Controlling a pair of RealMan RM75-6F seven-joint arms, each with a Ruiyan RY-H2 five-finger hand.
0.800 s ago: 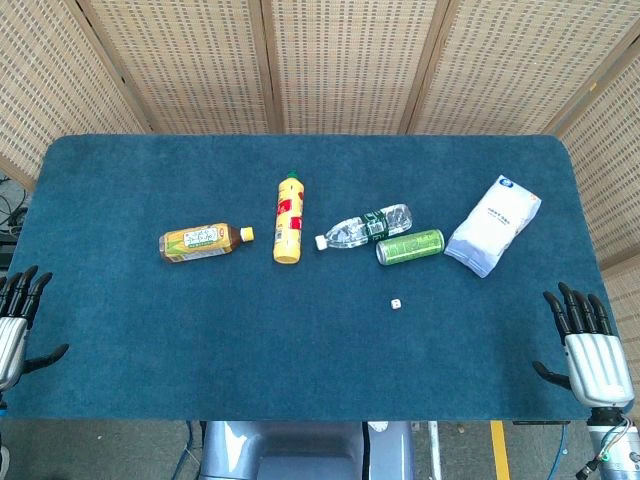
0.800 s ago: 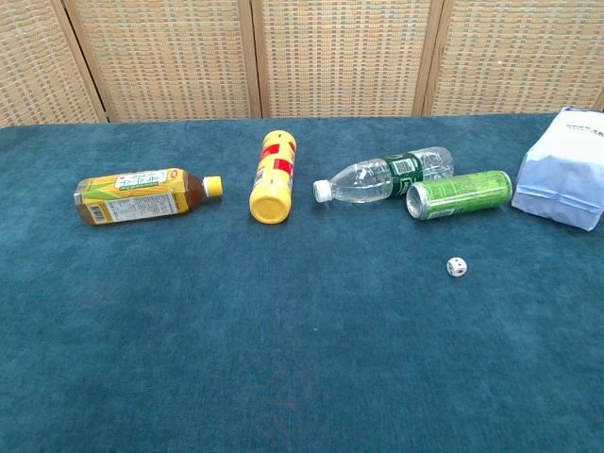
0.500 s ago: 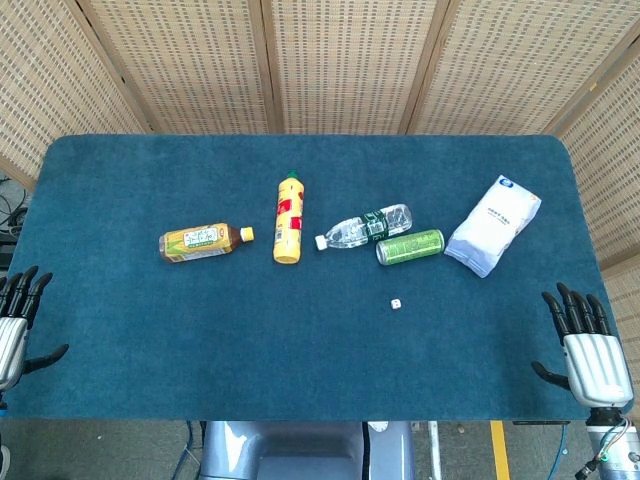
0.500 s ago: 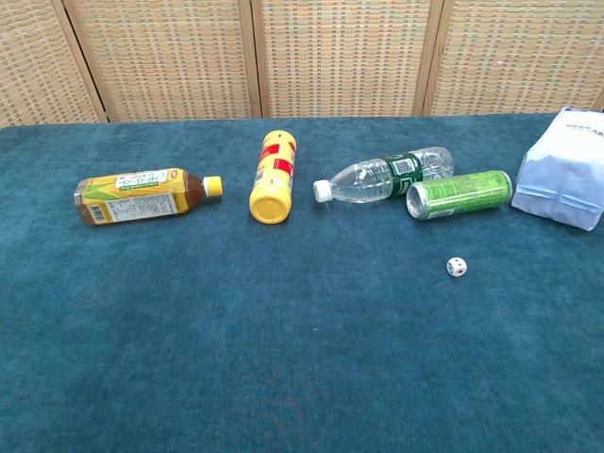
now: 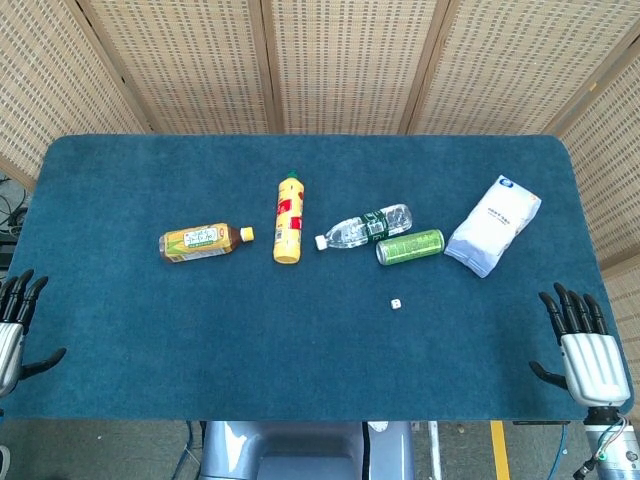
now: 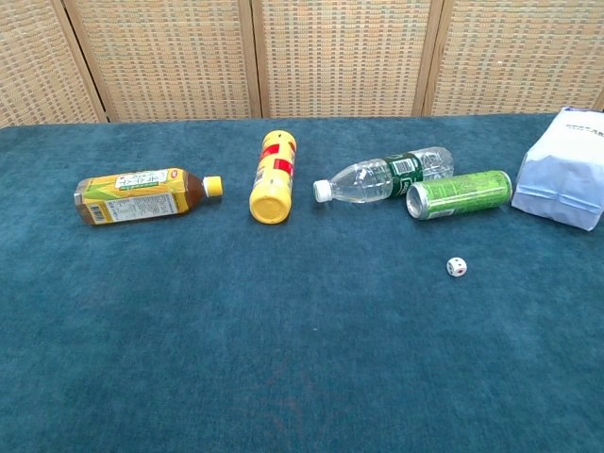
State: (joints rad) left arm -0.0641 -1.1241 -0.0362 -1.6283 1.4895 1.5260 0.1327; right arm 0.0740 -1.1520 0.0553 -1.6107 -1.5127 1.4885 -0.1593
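Head view shows our left hand [image 5: 12,330] at the near-left edge of the blue table [image 5: 150,330] and our right hand [image 5: 582,350] at the near-right edge, both with fingers spread apart and holding nothing. Nearest the right hand lie a small white die [image 5: 396,303] and a white bag [image 5: 493,224] whose long axis runs from near-left to far-right. Nearest the left hand lies a tea bottle [image 5: 200,241], on its side, long axis across the table, yellow cap pointing right. Beside it a yellow bottle [image 5: 288,218] points its tip toward the far edge, and a clear water bottle [image 5: 363,226] points its white cap left, touching a green can [image 5: 410,246]. Compared with 0.8 s ago, both hands are practically where they were; the objects lie unchanged. Open cloth spans the whole near half between the hands.
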